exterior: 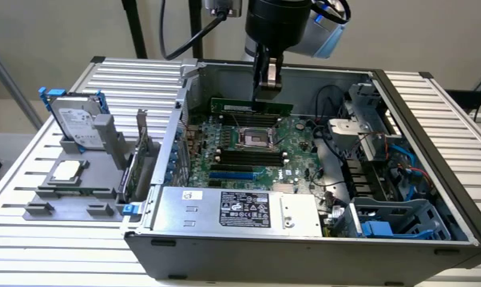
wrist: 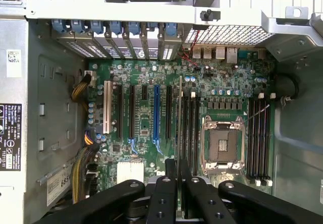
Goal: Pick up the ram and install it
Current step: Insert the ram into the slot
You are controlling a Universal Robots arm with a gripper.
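Note:
My gripper [exterior: 266, 94] hangs inside the open computer case [exterior: 432, 119], shut on the ram [exterior: 251, 107], a long thin green stick held level above the motherboard [exterior: 297, 134]. The stick hovers over the far side of the board, just behind the CPU socket [exterior: 255, 139]. The black memory slots [exterior: 244, 156] lie on both sides of the socket. In the wrist view the ram [wrist: 180, 118] appears edge-on as a thin line between my black fingers [wrist: 164, 193], over the board beside the memory slots [wrist: 191, 128] and next to the CPU socket [wrist: 222, 143].
On the exterior view's left, a grey fixture [exterior: 65, 203] carries a hard drive [exterior: 77, 122], a square silver processor chip [exterior: 67, 170] and an upright green expansion card [exterior: 137, 170]. The power supply [exterior: 240, 209] and a blue drive cage [exterior: 392, 224] crowd the case's near side.

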